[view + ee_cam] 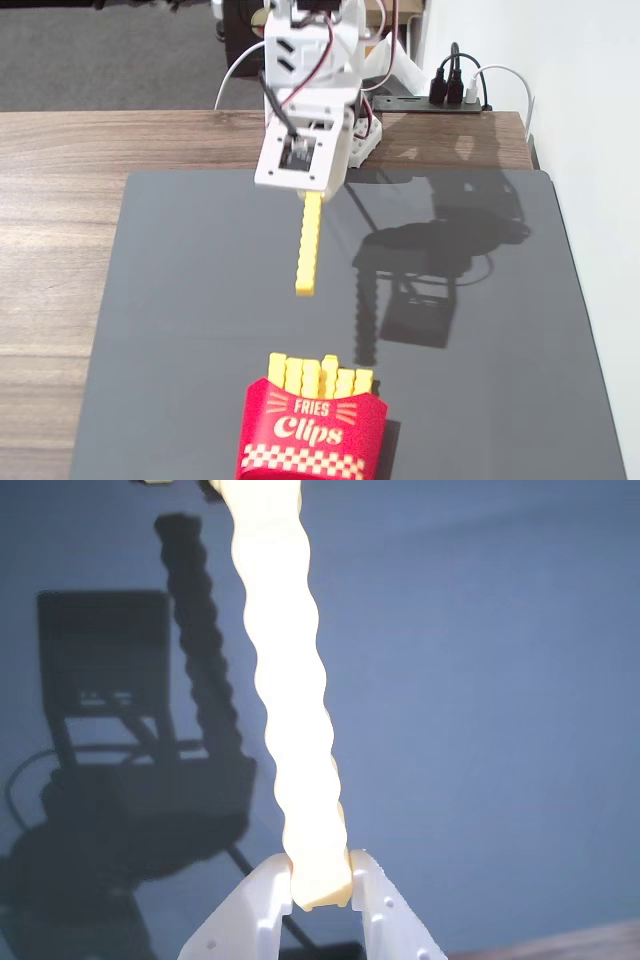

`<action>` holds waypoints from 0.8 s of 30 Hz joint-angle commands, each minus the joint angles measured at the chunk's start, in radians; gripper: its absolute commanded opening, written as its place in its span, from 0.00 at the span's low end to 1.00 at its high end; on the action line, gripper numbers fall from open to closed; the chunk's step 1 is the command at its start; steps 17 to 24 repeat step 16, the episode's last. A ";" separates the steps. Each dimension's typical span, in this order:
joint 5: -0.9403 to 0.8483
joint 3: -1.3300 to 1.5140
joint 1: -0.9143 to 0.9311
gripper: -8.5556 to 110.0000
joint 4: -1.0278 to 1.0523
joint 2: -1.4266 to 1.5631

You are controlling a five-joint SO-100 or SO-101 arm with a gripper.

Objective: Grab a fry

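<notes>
Up over the dark mat [180, 300] in the fixed view, the gripper [312, 192] is hanging with the fry [309, 243] sticking out level from it, clear of the surface and throwing a notched shadow to the right. In the wrist view the white fingers [258, 905] are sitting nearly together, pinching the fry's [290, 690] end on both sides. Further down the fixed view, the red carton [312, 432] is standing well apart from the held fry, with more yellow sticks [318, 375] poking out the top.
</notes>
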 commanded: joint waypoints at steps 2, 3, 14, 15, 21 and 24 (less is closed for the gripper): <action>-0.025 -0.169 0.008 0.08 0.083 -0.020; -0.028 -0.198 0.009 0.08 0.095 -0.031; -0.054 -0.247 0.006 0.08 0.121 -0.069; -0.055 -0.245 0.008 0.08 0.120 -0.072; -0.057 -0.245 0.009 0.08 0.118 -0.075; -0.057 -0.245 0.009 0.08 0.118 -0.075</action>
